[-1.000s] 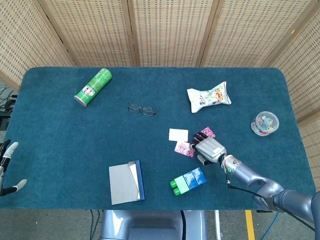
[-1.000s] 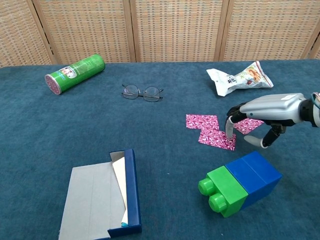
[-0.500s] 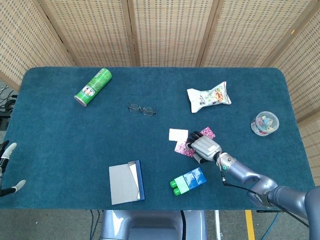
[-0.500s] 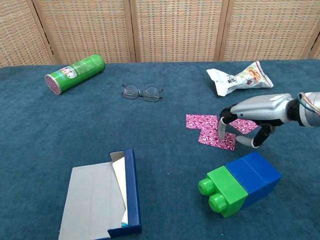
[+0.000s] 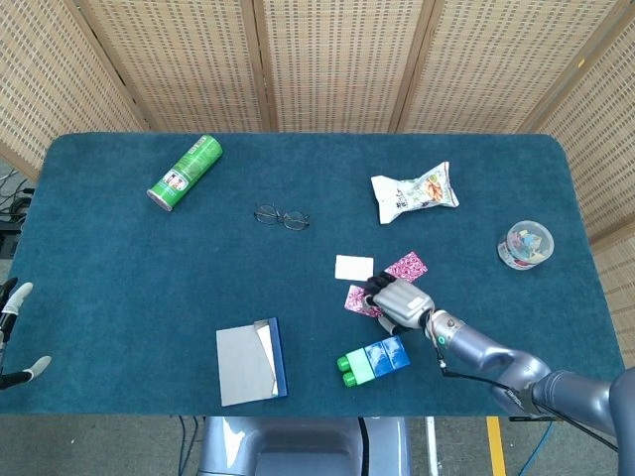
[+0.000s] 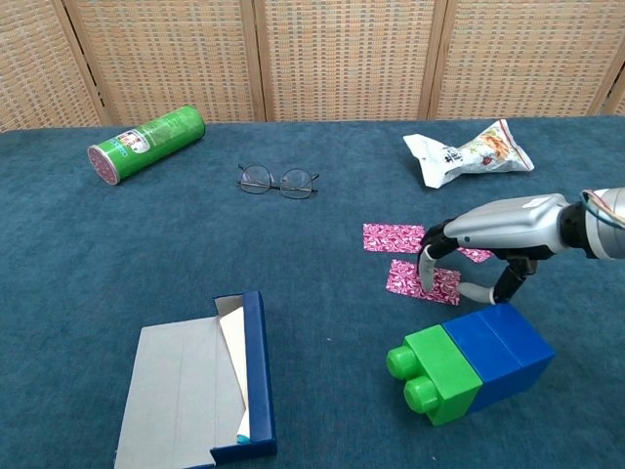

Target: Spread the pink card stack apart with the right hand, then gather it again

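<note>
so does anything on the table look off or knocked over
The green can lies on its side at the far left. The pink cards are scattered in separate pieces under the right hand, which fits the spreading task. Nothing looks spilled or damaged.

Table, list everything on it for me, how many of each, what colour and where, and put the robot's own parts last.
table: one, dark teal cloth top.
cards: three showing, pink patterned, spread apart right of centre; one looks white in the head view.
can: one, green, lying on its side at the far left.
glasses: one pair, dark thin frame, far centre.
snack bag: one, white, far right.
tub: one, clear with colourful bits inside, right edge.
blocks: one green and two blue, joined, near right.
box: one, grey top with blue edge, near left.
right robot hand: one, silver, fingertips on the nearest card.
left robot hand: one, only fingertips show at the left edge.
</note>
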You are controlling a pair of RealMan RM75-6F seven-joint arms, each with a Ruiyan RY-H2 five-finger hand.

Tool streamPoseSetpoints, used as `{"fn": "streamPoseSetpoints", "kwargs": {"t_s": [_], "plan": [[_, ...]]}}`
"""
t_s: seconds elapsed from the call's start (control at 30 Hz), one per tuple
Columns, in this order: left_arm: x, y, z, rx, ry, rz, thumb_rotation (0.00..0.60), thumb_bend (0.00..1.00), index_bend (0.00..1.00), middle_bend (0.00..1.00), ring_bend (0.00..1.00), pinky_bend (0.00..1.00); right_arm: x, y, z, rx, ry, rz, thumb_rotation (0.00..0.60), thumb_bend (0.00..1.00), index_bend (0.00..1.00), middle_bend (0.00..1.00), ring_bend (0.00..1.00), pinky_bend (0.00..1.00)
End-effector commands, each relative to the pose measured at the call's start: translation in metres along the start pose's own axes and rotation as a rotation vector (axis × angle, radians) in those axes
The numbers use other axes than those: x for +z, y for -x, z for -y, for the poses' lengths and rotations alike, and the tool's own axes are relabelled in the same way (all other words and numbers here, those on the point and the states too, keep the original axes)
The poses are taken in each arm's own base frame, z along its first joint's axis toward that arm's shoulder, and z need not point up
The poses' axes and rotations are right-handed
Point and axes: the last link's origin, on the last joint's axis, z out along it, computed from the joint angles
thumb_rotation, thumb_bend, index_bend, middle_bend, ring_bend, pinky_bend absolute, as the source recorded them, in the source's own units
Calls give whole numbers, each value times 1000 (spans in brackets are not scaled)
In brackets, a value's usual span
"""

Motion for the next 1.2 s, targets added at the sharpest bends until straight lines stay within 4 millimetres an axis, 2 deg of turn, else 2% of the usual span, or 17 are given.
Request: {"fn": "streamPoseSetpoints", "kwargs": {"t_s": [0.03, 0.2, 0.47, 0.53, 0.67, 0.97, 1.1, 1.2], "plan": [[0, 0, 0, 0, -1, 0, 600, 123, 0, 0, 0, 0, -3, -3, 4, 4, -16, -6, 600, 646, 310, 200, 8, 6], [0, 0, 0, -1, 0, 0, 600, 123, 0, 0, 0, 0, -4, -15, 1, 31, -7, -82, 600, 591, 310, 200, 8, 7], [-1, 0, 2, -2, 0, -1, 600, 122, 0, 0, 0, 0, 3, -30, -15, 61, 69, -150, 600, 339, 310, 200, 8, 6], [-2, -1, 2, -3, 1, -2, 600, 123, 0, 0, 0, 0, 8, -32, -17, 65, 84, -159, 600, 245, 312, 200, 8, 6], [-2, -1, 2, -3, -1, -3, 600, 123, 0, 0, 0, 0, 17, -34, -18, 66, 104, -171, 600, 154, 328, 200, 8, 6], [-4, -1, 5, -2, -9, -3, 600, 123, 0, 0, 0, 0, 40, -38, -18, 106, 152, -183, 600, 158, 340, 200, 8, 6], [-5, -1, 7, -2, -14, -3, 600, 123, 0, 0, 0, 0, 55, -43, -14, 117, 166, -198, 600, 249, 351, 200, 8, 6], [-6, -1, 8, -2, -19, -3, 600, 123, 0, 0, 0, 0, 63, -45, -13, 114, 176, -202, 600, 260, 352, 200, 8, 6]]}}
